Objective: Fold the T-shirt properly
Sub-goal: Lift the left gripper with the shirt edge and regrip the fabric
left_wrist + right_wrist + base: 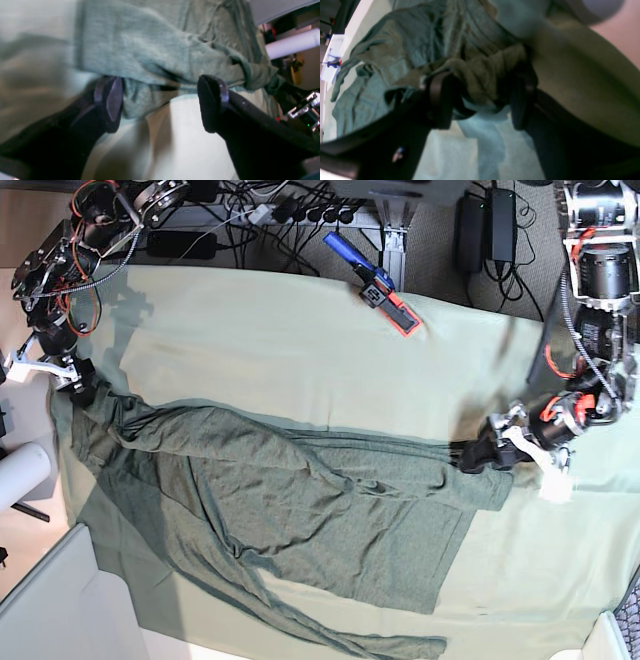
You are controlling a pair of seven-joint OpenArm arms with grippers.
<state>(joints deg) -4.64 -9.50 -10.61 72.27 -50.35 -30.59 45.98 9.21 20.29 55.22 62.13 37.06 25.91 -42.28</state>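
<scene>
The T-shirt (300, 510) sprawls rumpled across the tabletop (300, 350), stretched between 2 arms. The right end effector (480, 100) is part open around bunched fabric; the left end effector (160, 102) is spread, cloth between its fingers but unclamped. This looks like the spreading step; next, probably close both and flatten.

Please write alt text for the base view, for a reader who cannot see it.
A dark grey-green T-shirt lies stretched and wrinkled across a pale green cloth, with the right tool at one end and the left tool at the other. A blue and red tool lies beyond.
</scene>
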